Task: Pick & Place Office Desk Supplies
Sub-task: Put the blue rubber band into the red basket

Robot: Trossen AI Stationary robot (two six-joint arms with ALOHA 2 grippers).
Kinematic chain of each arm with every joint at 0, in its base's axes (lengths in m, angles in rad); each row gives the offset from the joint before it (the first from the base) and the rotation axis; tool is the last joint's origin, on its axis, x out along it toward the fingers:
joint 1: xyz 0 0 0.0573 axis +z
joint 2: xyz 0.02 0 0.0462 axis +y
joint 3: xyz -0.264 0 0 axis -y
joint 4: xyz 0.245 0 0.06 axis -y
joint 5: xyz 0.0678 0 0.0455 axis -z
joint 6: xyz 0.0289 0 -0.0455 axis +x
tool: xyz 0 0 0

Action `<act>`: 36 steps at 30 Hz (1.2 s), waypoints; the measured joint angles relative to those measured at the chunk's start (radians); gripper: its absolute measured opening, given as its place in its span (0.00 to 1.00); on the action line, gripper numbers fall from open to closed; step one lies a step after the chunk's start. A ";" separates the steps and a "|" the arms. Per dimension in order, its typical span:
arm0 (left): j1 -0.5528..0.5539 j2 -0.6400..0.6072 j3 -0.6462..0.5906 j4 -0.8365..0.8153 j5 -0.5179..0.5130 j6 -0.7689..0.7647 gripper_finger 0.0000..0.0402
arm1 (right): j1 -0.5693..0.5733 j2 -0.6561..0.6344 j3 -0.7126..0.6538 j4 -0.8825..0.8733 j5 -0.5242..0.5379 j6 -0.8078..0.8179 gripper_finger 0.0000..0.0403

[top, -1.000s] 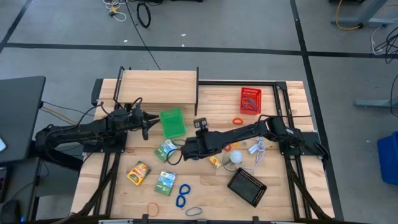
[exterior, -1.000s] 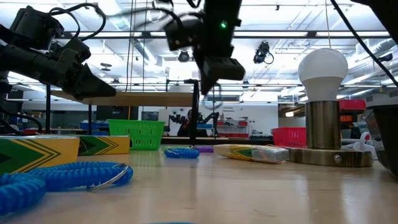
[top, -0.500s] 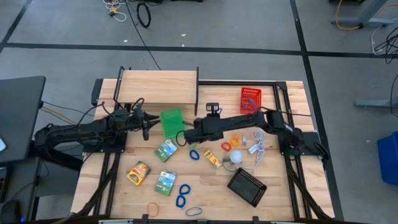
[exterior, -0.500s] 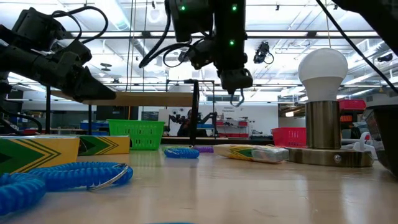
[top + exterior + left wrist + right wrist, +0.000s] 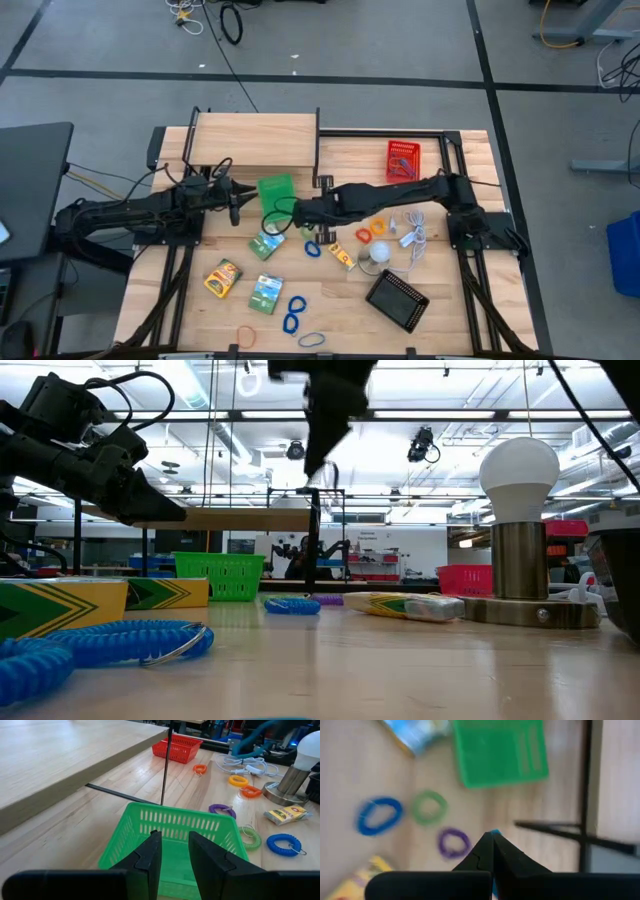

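Observation:
My right gripper [image 5: 297, 213] [image 5: 493, 836] hangs above the table just right of the green basket [image 5: 277, 197] [image 5: 500, 752], shut, with a sliver of a blue loop at its tips. Below it lie a blue loop [image 5: 379, 815], a green loop [image 5: 430, 806] and a purple loop [image 5: 454, 842]. Printed packets [image 5: 266, 241] [image 5: 224, 278] [image 5: 266, 293], a yellow piece [image 5: 344, 257] and more blue loops [image 5: 292, 312] lie flat nearer the near edge. My left gripper [image 5: 235, 203] [image 5: 175, 852] waits at the basket's left side, open by a narrow gap. My right gripper pinches a small blue loop between its two fingertips; only a blue sliver [image 5: 495, 832] shows there. The fingers point down at a slant toward the green basket. The loop is lifted clear of the table; how it hangs is hidden by the fingers.
A wooden shelf [image 5: 255, 140] stands at the far left. A red basket [image 5: 402, 161] sits far right, a black basket [image 5: 396, 298] near right. The white bulb on its stand [image 5: 378, 252] [image 5: 518, 470] with white cord [image 5: 415, 240] and orange loops [image 5: 380, 228] lie under the right arm.
My right gripper rose from the loops at the table's middle with a small loop hanging from its shut fingers. It then moved up and toward the far left, toward the green basket. The other loops and packets stayed where they were.

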 joint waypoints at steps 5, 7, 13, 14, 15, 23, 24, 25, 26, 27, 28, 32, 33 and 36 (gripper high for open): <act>0.000 0.000 0.000 0.001 0.000 -0.001 0.26 | 0.019 -0.044 -0.009 0.149 -0.151 -0.054 0.00; 0.000 0.000 0.000 0.002 0.000 -0.001 0.26 | 0.024 -0.072 -0.033 0.243 -0.229 -0.087 0.00; 0.000 0.000 0.000 0.002 0.000 -0.001 0.26 | 0.038 -0.174 -0.112 0.528 -0.430 -0.194 0.00; 0.000 0.000 0.000 0.002 0.000 -0.004 0.26 | 0.038 -0.195 -0.126 0.557 -0.450 -0.207 0.00; 0.000 0.000 0.000 0.002 0.000 -0.007 0.26 | 0.038 -0.218 -0.140 0.579 -0.463 -0.215 0.00; 0.000 0.011 0.000 0.003 0.000 -0.017 0.26 | 0.036 -0.453 -0.404 0.785 -0.416 -0.236 0.00; 0.000 0.014 0.000 0.003 0.000 -0.018 0.26 | 0.036 -0.486 -0.447 0.804 -0.397 -0.235 0.00; 0.000 0.016 0.000 0.003 0.000 -0.019 0.26 | 0.036 -0.519 -0.492 0.824 -0.374 -0.233 0.00; 0.000 0.019 0.000 0.003 0.000 -0.019 0.26 | 0.036 -0.551 -0.537 0.844 -0.349 -0.226 0.00; 0.000 0.023 0.000 0.003 0.000 -0.020 0.26 | 0.036 -0.583 -0.584 0.864 -0.325 -0.219 0.00; 0.000 0.027 0.000 0.003 0.000 -0.020 0.26 | 0.035 -0.616 -0.634 0.891 -0.301 -0.211 0.00; 0.000 0.037 0.000 0.004 0.000 -0.020 0.26 | 0.021 -0.739 -0.825 0.984 -0.230 -0.170 0.00; 0.000 0.037 0.000 0.005 0.000 -0.020 0.26 | 0.014 -0.768 -0.873 1.007 -0.216 -0.157 0.00; 0.000 0.039 0.000 0.005 0.000 -0.020 0.26 | -0.015 -0.849 -1.022 1.086 -0.199 -0.122 0.00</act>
